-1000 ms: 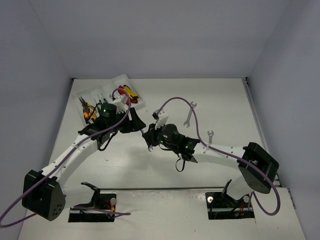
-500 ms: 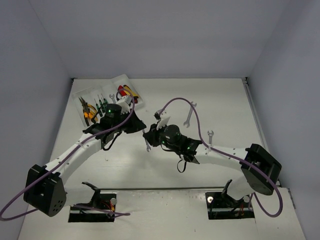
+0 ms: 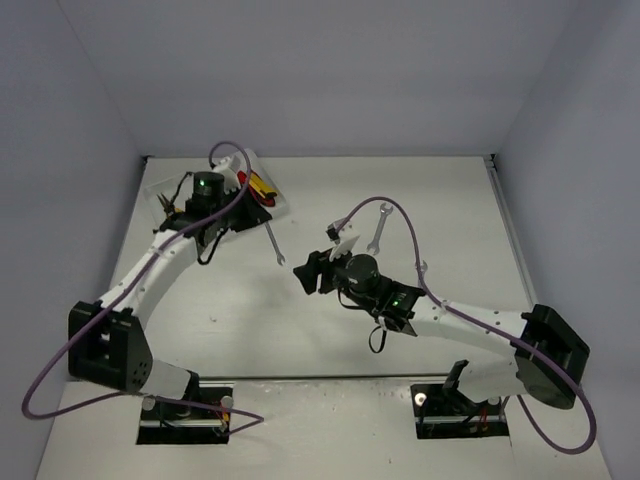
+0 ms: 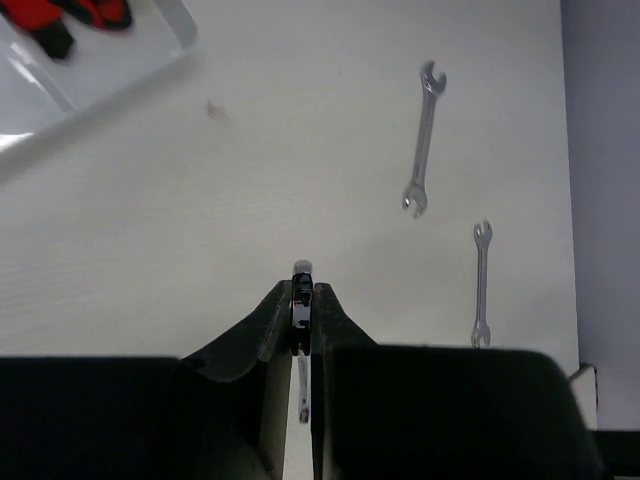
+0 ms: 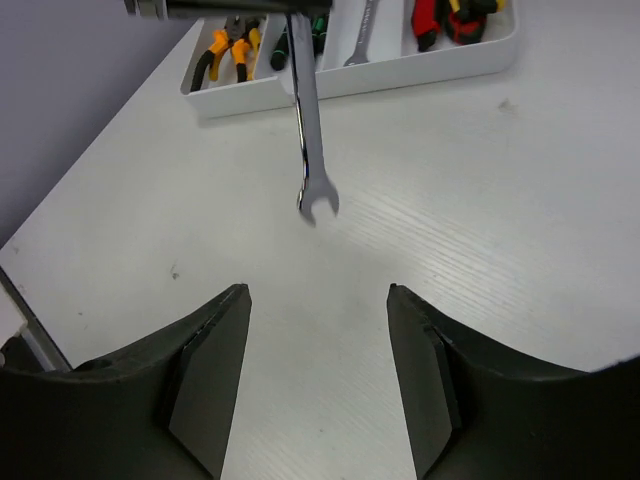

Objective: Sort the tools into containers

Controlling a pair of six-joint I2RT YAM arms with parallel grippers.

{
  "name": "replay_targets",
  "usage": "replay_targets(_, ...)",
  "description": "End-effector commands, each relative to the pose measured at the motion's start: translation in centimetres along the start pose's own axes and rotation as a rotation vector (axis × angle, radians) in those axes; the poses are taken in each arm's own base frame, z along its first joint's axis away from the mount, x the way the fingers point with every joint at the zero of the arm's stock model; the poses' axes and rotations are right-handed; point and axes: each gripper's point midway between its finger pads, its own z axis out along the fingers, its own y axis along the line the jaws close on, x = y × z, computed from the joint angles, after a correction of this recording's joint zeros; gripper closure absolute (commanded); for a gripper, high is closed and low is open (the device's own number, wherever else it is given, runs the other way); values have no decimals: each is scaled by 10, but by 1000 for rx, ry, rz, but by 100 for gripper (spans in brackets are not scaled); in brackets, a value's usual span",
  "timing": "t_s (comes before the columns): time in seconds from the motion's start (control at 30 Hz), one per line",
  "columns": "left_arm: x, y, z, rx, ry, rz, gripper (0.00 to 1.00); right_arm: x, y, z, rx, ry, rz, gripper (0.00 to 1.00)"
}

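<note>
Pale wood-grain table (image 3: 270, 325) — boxed in by plain grey-lilac walls (image 3: 320, 70) left, right and far; a dark speck (image 3: 211, 321) near left.

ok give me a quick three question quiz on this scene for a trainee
1. True or false: the left jaws are shut on a slim silver open-ended wrench, held above the white table.
2. How many other silver wrenches lie loose on the table? A one, B two, C four
3. Fill in: the right jaws stand ____ and hold nothing.
Key: 1 true; 2 B; 3 open
</note>
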Motion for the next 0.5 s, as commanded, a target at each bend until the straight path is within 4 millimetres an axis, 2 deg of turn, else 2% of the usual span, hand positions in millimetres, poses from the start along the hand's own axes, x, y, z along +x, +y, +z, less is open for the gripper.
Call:
replay_targets(0.0, -81, 24, 2, -35, -117, 36, 100, -23, -33, -23, 135, -87, -12, 46)
replay_targets(0.17, -128, 66, 36, -97, -101, 45, 100, -19, -61, -47, 205, -95, 15, 46)
replay_targets(0.3, -153, 102, 56, -137, -85, 40, 100, -11, -77, -64, 257, -88, 36, 46)
replay_targets(0.37, -171, 124, 62, -145, -102, 10, 100, -8, -88, -72, 311, -86, 53, 45)
replay_targets(0.47, -186, 150, 71, -175, -108, 10, 100, -4, -107, -83, 391, -75, 93, 45)
